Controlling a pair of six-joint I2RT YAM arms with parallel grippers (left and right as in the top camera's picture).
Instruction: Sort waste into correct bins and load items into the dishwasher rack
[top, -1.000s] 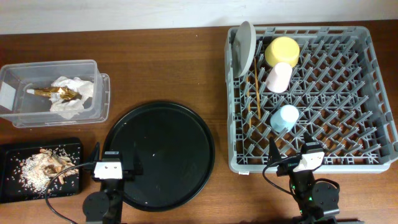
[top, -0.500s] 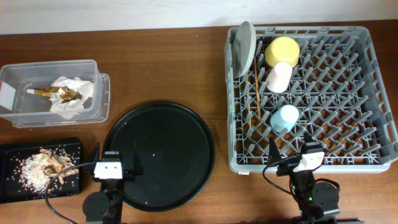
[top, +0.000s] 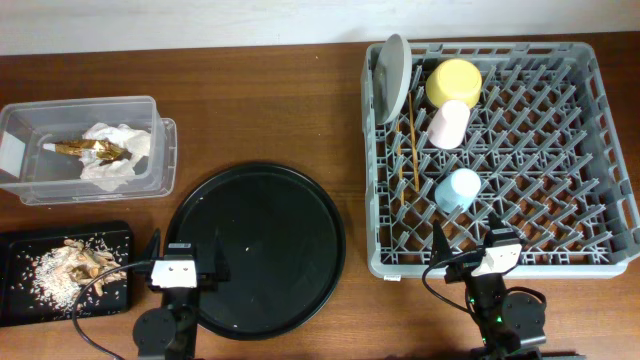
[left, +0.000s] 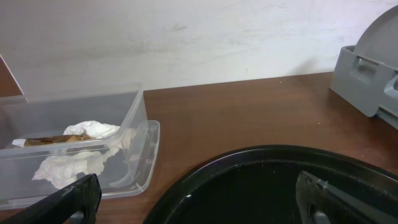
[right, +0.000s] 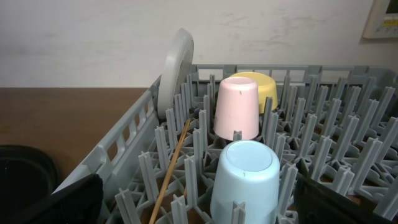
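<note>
The grey dishwasher rack (top: 560, 130) holds the grey-white plate (top: 393, 78) upright at its left wall, the yellow bowl (top: 453, 82), the pink cup (top: 448, 125), the light blue cup (top: 458, 190) and the chopsticks (top: 410, 150). The right wrist view shows the plate (right: 175, 62), pink cup (right: 236, 109), yellow bowl (right: 261, 84), blue cup (right: 245, 180) and chopsticks (right: 171, 171). The clear tub (top: 60, 190) holds the napkin (top: 118, 155) and the gold wrapper (top: 95, 149). The small black tray (top: 118, 240) holds food scraps (top: 72, 268). My left gripper (top: 185, 272) and right gripper (top: 478, 258) are open and empty at the front edge.
The large round black tray (top: 255, 250) lies between the bins and the rack, under my left gripper. It also shows in the left wrist view (left: 267, 186), with the clear tub (left: 137, 124) to its left. A pale wall runs behind the table.
</note>
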